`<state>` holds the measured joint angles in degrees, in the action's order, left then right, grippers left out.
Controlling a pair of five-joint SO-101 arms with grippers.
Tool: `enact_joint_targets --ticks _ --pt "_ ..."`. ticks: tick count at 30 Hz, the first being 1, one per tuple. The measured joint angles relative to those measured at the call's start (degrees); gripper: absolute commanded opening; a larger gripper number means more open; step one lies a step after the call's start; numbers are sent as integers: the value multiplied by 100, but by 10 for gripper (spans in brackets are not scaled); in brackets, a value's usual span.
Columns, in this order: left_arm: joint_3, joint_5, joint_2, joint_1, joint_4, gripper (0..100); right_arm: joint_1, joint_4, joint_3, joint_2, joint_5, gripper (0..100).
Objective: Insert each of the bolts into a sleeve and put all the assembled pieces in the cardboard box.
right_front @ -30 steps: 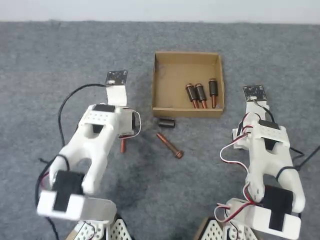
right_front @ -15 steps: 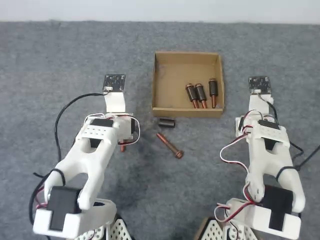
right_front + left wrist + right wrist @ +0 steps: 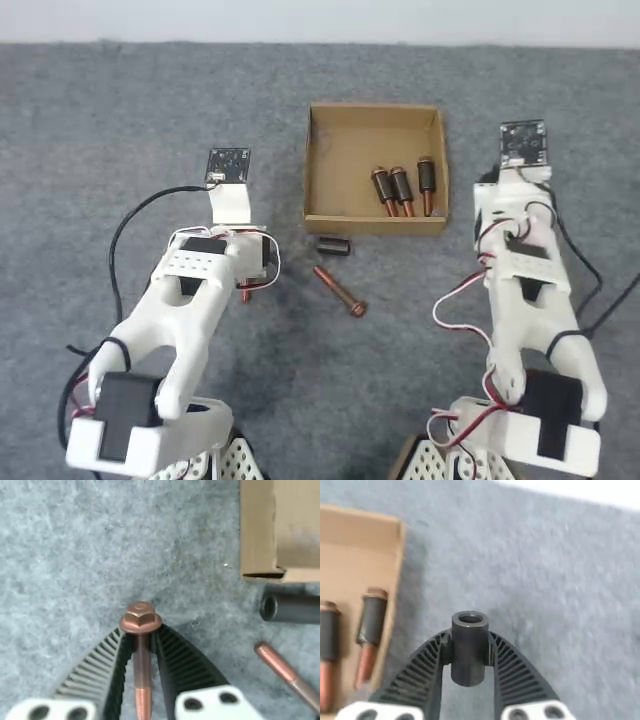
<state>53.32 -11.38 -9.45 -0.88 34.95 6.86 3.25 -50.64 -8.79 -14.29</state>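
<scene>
Three assembled pieces (image 3: 400,187) already lie in the cardboard box (image 3: 372,224), and we're watching the next pair get set up. Our left hand (image 3: 141,636) is clamped on a copper bolt (image 3: 142,670). Its hex head pokes out past the fingertips and its threaded end points back toward the wrist. Over the last second the left arm (image 3: 190,300) drew back a little, and it has since held steady near the box's front left corner. The right arm (image 3: 525,290) is the mover: it has pushed forward along the box's right side. Its hand (image 3: 469,639) grips a dark sleeve (image 3: 469,652), open bore showing at the free end.

So both halves are now in the hands, but well apart, with the box between them. We'd say the next job is bringing them together and lining shaft up with bore. That looks fiddly with the bolt's tip facing inward.

Still waiting on the counter (image 3: 120,110), just in front of the box, are a loose sleeve (image 3: 334,245) and a loose bolt (image 3: 339,291). That leaves one more pair after this one.
</scene>
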Motion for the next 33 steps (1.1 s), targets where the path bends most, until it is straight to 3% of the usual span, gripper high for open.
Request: enact_joint_targets --ticks 13,21,26,33 --pt "0 0 0 0 0 12 -1512 3367 -1371 53 176 7" --pt "0 0 0 0 0 12 -2400 3736 -1538 53 1952 7" --pt "0 0 0 0 0 12 -2945 3842 -1732 53 2136 7" --pt "0 0 0 0 0 12 -3657 5407 -2760 53 2154 7"
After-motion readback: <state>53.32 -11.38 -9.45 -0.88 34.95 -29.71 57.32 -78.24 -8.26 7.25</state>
